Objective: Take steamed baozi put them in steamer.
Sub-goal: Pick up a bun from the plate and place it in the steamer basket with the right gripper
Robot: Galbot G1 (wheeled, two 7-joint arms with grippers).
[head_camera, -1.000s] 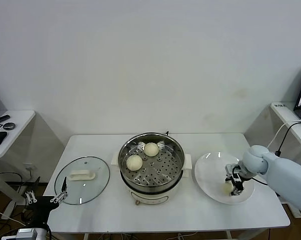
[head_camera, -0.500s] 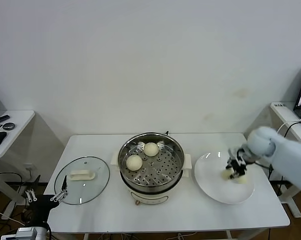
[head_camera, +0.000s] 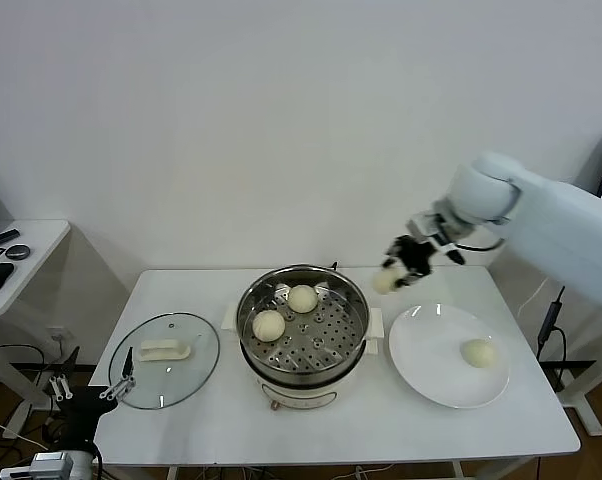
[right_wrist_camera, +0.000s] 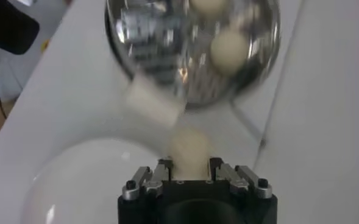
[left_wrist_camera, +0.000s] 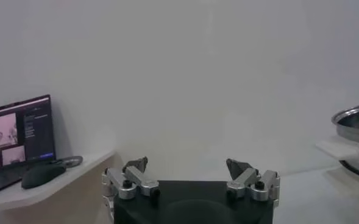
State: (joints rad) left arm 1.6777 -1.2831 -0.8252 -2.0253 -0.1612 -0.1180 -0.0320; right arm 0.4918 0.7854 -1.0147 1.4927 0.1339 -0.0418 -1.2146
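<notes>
My right gripper is shut on a cream-white baozi and holds it in the air just right of the steamer, above the table. In the right wrist view the held baozi sits between the fingers, with the steamer beyond. Two baozi lie on the perforated tray inside the steamer. One more baozi rests on the white plate. My left gripper is open and empty, parked low off the table's left front corner.
A round glass lid with a white handle lies on the table left of the steamer. A small side table with a mouse stands at far left. The steamer's white side handle is close under the held baozi.
My right gripper has lifted one baozi off the plate and carried it up and left toward the steamer. One baozi stays on the plate. The left arm has not moved.
</notes>
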